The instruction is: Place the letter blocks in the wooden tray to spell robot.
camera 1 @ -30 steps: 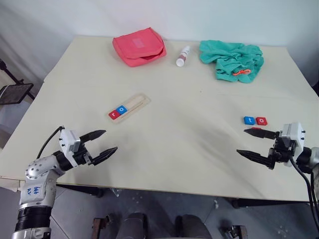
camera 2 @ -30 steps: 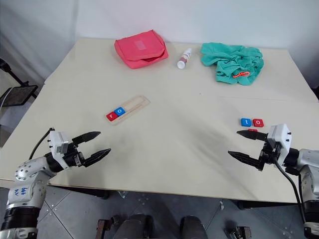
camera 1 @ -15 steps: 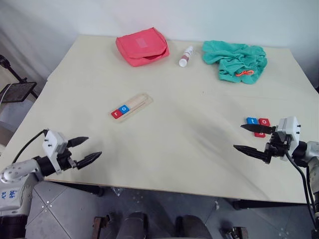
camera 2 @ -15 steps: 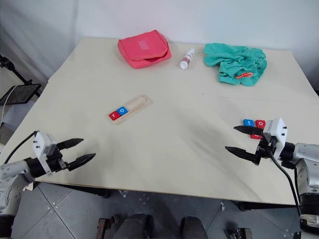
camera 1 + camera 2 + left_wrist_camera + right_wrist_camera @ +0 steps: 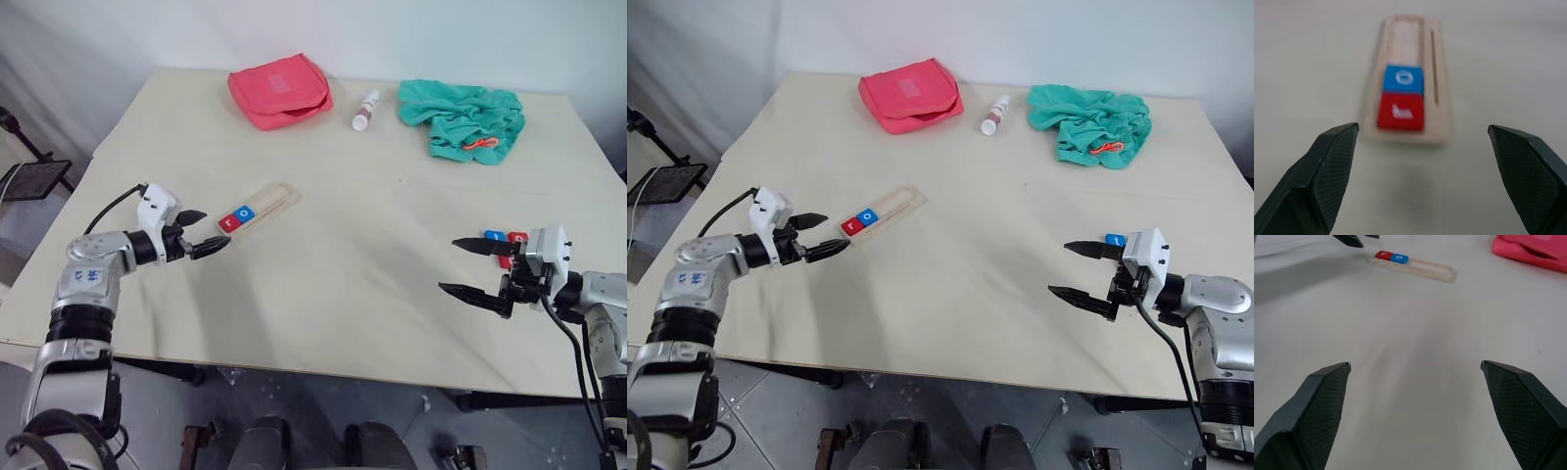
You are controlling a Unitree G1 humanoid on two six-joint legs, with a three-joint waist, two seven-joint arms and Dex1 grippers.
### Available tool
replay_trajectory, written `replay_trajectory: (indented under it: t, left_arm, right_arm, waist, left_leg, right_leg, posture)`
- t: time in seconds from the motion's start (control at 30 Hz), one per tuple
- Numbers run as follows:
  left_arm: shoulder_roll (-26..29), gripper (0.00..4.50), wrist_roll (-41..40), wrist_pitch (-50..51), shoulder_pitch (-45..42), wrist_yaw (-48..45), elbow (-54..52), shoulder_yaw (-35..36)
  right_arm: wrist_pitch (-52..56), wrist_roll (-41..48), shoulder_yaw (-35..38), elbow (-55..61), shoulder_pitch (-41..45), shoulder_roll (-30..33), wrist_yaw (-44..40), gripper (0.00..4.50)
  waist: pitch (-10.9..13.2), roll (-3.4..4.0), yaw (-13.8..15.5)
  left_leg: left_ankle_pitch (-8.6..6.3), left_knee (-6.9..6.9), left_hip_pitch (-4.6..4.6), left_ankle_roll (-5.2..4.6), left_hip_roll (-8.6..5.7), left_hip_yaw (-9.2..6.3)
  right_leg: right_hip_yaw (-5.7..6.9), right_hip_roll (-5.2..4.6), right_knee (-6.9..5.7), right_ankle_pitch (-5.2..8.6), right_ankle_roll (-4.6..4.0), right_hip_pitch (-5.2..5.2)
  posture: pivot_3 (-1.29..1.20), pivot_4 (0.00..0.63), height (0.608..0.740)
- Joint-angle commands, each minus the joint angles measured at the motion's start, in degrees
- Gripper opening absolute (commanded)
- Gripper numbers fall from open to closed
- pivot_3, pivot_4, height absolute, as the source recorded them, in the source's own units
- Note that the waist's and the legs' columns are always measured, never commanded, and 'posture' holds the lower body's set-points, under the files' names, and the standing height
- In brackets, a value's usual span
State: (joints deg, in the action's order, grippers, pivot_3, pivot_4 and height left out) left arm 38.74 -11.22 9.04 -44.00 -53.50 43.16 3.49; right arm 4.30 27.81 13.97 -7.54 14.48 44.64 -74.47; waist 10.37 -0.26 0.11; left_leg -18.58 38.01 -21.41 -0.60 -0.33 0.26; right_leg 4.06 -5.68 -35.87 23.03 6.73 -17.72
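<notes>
Left pincer [image 5: 202,232] hovers with its jaws apart and nothing in them, just short of the near end of the tray [image 5: 275,196], which lies aslant on the worktop [image 5: 343,274]. Two tiles already sit in the groove at that end: a red r [image 5: 1400,112] and, touching it, a blue o [image 5: 1403,79]. The rest of the groove is bare wood.

The step in hand looks to be readying the tray for the third letter. To do it well, this pincer would best steady the tray by its end or long edge without nudging the two seated tiles, and keep the free stretch of groove clear for the other arm.

Well apart across the worktop, the right pincer [image 5: 474,265] also stands wide open and empty. It floats in front of the loose tiles; a blue tile [image 5: 493,235] and a red tile [image 5: 515,236] peek out beside it. It should come down squarely on one tile alone, gripping its sides so the neighbours stay put.

Most of the loose tiles are covered by that pincer's body. Their letters cannot be read, and how many lie there cannot be told. The b is not made out. Whether the left fingertips touch the worktop is unclear.
</notes>
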Motion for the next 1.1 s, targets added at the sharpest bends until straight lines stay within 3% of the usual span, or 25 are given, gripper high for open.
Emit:
replay_trajectory:
  t: [0.03,0.27,0.77,0.87,0.93,1.1]
  left_arm:
    - [-0.22,4.5,2.7,-2.24,-3.67,-0.93,5.83,-1.27]
    - [-1.93,4.5,6.25,-4.74,-8.79,-4.82,12.82,-4.19]
    - [-4.71,4.5,15.61,-5.59,-14.72,0.51,22.91,-9.15]
    - [-4.85,3.9,17.3,-1.84,-15.43,6.09,23.24,-9.57]
    - [-5.33,3.41,16.41,-1.67,-15.61,4.25,23.1,-9.32]
    - [-5.52,3.4,14.86,-7.74,-14.14,-0.36,19.99,-9.0]
  right_arm:
    - [0.28,1.27,1.48,2.71,-1.41,0.28,0.79,4.47]
    - [-0.04,1.68,2.06,4.43,-4.29,0.21,1.92,4.47]
    - [-0.26,1.69,1.83,5.65,-5.84,-0.12,3.56,4.47]
    - [-0.3,1.59,1.68,5.37,-5.53,-0.03,3.6,4.5]
    - [-0.32,1.55,1.61,5.2,-5.3,0.04,3.59,4.5]
    - [-0.46,1.43,1.51,4.65,-4.86,0.37,3.13,4.5]
  waist:
    - [0.02,-0.03,-0.15]
    - [0.02,-0.04,-0.08]
    - [0.02,-0.05,0.1]
    - [0.02,-0.04,0.16]
    - [0.02,-0.04,0.09]
    - [0.02,-0.03,0.03]
  left_leg:
    - [0.0,-0.02,-0.01,0.0,0.0,0.0]
    - [0.0,0.31,-0.79,0.01,0.0,0.03]
    - [0.0,0.83,-0.79,0.0,-0.02,-0.02]
    - [0.01,0.97,-0.77,0.0,-0.02,-0.03]
    - [0.02,1.02,-0.74,-0.02,-0.02,-0.02]
    - [0.06,1.03,-0.73,-0.02,-0.01,0.01]
  right_leg:
    - [0.11,0.0,-0.01,0.0,0.0,-0.06]
    - [0.35,0.01,-0.55,0.0,0.0,-0.96]
    - [0.35,-0.03,-1.02,0.0,0.01,-0.94]
    - [0.33,-0.04,-1.06,0.0,0.01,-0.87]
    - [0.3,-0.09,-1.06,0.0,0.01,-0.81]
    - [0.25,-0.11,-1.1,0.0,0.0,-0.83]
  posture:
    - [0.0,0.15,0.74]
    - [0.0,0.15,0.74]
    - [0.0,0.15,0.74]
    - [0.0,0.15,0.74]
    - [0.0,0.15,0.74]
    - [0.0,0.15,0.74]
